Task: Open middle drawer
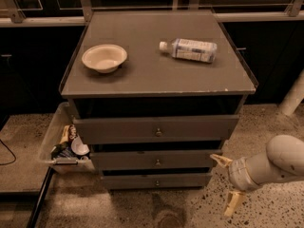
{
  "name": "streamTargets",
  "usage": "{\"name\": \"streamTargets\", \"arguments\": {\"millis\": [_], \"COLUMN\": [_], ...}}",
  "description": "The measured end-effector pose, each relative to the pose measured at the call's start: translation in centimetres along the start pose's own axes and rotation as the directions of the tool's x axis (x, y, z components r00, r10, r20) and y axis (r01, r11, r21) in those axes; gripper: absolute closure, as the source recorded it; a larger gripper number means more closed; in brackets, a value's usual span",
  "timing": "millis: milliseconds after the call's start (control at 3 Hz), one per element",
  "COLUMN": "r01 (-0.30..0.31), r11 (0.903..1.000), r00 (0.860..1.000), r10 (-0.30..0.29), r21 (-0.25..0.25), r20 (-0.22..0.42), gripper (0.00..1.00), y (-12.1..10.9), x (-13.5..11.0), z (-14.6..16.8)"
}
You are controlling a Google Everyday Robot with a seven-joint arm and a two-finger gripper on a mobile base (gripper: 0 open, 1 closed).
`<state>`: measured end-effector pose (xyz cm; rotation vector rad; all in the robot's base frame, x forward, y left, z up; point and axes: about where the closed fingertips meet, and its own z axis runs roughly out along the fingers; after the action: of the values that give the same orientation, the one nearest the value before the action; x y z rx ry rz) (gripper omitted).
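Nearest of all, at the lower right, the gripper (221, 184) hangs low over the speckled floor on a pale arm that comes in from the right edge. Its two tan fingers (221, 160) stand clearly apart and hold nothing. One points left toward the cabinet's right corner and the other angles down toward the floor.

To the left of the fingers and slightly farther back is the middle drawer (128, 160). It sits between the bottom drawer (128, 181) below and the taller top drawer (118, 128) above, and it looks shut. Its long axis runs left to right across the cabinet, and its flat front faces the near side, so I judge it would slide out toward the viewer. The small round knob (158, 162) sits at the centre of the front, well to the left of the fingers and near the height of the upper one. As I read it, the gripper must travel left along the front and turn to face the knob before it can pull.

Against the cabinet's left side is a clear plastic bin (50, 137) holding packets and oddments.

Farther back, the grey surface (156, 75) carries a cream bowl (104, 57) on the left and a water bottle (191, 50) lying on its side on the right, cap pointing left, the two well apart.
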<state>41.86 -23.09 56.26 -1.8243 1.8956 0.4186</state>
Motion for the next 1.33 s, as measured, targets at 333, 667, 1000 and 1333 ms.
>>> {"name": "streamTargets", "arguments": {"millis": [333, 667, 1000, 1333], "r01": [0.072, 0.063, 0.056, 0.082], "r11": [0.9969, 0.9919, 0.9925, 0.9871], "r00": [0.997, 0.996, 0.997, 0.996], "r10": [-0.072, -0.056, -0.05, -0.075], "r21": [0.033, 0.111, 0.108, 0.138], "r20": [-0.007, -0.071, -0.061, -0.056], "gripper": [0.0, 0.0, 0.0, 0.0], "y": [-1.5, -3.8, -4.8, -7.1], "x": [1.6, 2.6, 3.0, 3.2], "z": [2.6, 3.9, 5.2, 6.7]}}
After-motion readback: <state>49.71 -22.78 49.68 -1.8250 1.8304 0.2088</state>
